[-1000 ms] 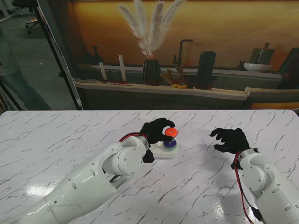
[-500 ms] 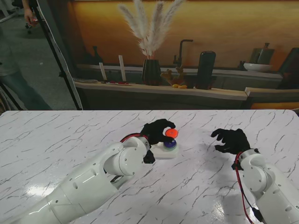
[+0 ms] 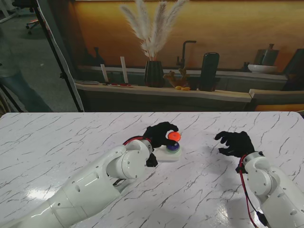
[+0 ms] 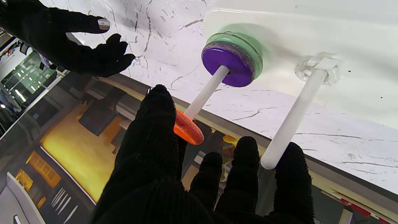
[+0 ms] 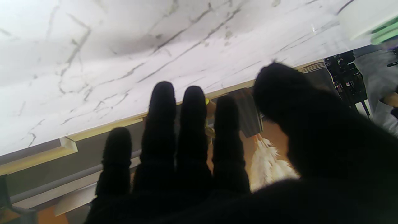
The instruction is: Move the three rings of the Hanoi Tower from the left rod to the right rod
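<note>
While the purple ring [image 4: 228, 67] and green ring [image 4: 248, 46] are sitting stacked at the foot of one rod [image 4: 206, 93] on the white base [image 3: 167, 155], the left hand [image 3: 159, 133] is pinching the orange ring [image 3: 173, 136] at that rod's tip. Since a second ago, the ring is sitting slightly lower. A second rod [image 4: 293, 115] is standing bare beside it. At three o'clock, well apart, the right hand [image 3: 234, 142] is hovering over the marble surface [image 3: 57, 142], fingers [image 5: 161, 124] spread, holding nothing.
</note>
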Robot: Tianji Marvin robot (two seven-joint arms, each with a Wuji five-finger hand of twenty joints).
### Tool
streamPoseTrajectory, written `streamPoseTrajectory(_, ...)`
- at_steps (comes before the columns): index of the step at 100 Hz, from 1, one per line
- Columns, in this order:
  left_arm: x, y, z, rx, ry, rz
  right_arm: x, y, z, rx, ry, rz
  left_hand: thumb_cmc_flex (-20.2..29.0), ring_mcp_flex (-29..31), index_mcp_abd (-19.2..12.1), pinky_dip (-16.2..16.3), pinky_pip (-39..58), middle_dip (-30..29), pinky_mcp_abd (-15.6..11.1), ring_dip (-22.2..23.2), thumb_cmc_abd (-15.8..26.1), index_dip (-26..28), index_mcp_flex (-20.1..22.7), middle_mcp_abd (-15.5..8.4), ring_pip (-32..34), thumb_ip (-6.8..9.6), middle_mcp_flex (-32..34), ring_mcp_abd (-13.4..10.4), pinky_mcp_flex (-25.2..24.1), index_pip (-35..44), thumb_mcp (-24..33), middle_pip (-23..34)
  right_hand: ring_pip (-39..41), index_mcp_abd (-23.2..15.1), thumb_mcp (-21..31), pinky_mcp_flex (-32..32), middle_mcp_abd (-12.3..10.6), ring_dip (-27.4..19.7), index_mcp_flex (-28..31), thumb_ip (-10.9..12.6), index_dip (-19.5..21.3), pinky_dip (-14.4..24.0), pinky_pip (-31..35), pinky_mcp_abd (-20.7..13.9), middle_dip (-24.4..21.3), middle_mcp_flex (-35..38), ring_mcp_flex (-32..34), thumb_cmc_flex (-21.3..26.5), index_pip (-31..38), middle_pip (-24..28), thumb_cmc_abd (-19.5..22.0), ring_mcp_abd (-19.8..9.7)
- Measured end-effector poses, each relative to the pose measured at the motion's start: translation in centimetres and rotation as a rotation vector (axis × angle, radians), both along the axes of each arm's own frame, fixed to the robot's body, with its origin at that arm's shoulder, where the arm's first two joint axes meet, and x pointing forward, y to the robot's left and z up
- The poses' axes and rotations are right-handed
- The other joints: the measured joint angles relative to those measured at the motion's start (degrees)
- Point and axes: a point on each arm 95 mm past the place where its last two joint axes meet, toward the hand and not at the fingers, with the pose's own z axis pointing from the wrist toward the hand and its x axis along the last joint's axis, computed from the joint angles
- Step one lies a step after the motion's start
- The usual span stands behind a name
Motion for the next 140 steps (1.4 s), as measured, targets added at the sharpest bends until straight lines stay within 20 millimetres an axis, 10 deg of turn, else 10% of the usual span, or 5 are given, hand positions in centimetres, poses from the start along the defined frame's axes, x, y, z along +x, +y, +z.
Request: streamPoseTrajectory(140, 0.36, -0.13, -0.29, -0.022, 0.003, 0.025, -0.16, -0.21, -0.43, -0.006, 0.011, -0.002, 0.0, 0.0, -0.01, 1.2, 2.0, 0.0, 0.74, 2.45, 0.02, 0.0, 0.0, 0.0, 2.61, 0.0, 0.0, 0.0, 1.05, -0.15, 0.0, 0.0, 0.01, 0.0, 0.0, 0.0, 0.0, 0.0, 0.0, 0.0, 0.0, 0.0, 0.0, 0.0, 0.0, 0.0, 0.0, 0.0, 0.0, 0.0, 0.0, 0.0)
